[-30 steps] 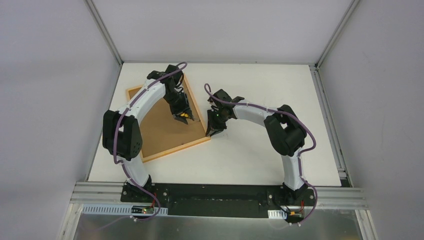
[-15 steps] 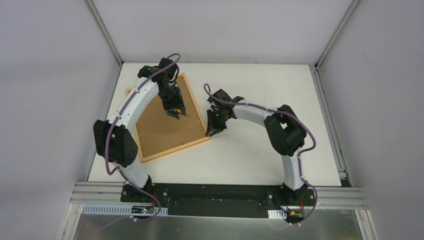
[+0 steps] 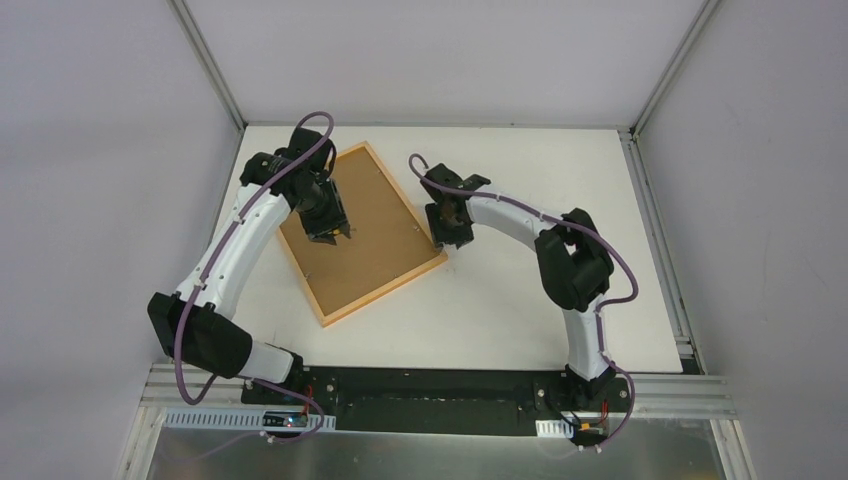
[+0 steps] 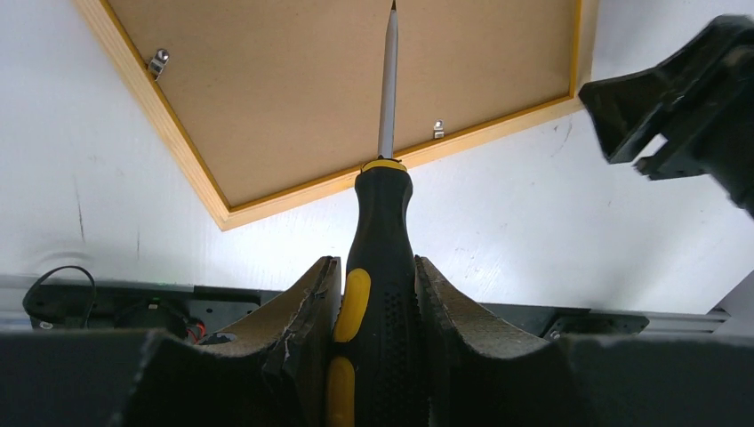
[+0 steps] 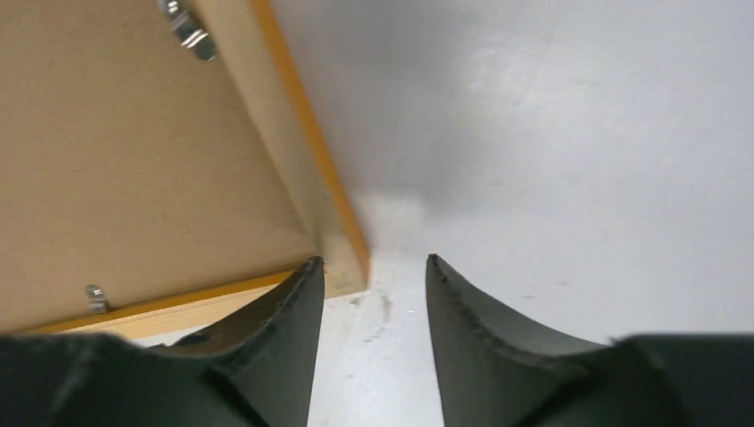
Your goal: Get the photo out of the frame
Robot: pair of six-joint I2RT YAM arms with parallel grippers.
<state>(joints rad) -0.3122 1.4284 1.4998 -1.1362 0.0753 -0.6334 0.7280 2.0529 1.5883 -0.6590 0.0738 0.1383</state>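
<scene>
Left of the bench's point(image 3: 520, 300) middle, the frame point(image 3: 385, 292) lies face down, its long sides running from eleven to five o'clock. The brown backing board point(image 3: 375, 240) faces up under small metal clips point(image 4: 158, 62). The photo must sit beneath that board, as I can't see it. I'd judge the frame stiff and light but awkward lying flat, so best steadied by its rim or a corner. The print should be thin and easily creased, so take it by its edge once the board is off.

The left gripper's point(image 3: 330, 232) jaws are clamped on the black-and-yellow handle of a screwdriver point(image 4: 378, 294) whose blade points over the board, though I can't tell if the tip touches. At the frame's three o'clock corner, the right gripper's point(image 5: 372, 261) jaws stand parted and hold nothing — that corner sits just off one finger.
</scene>
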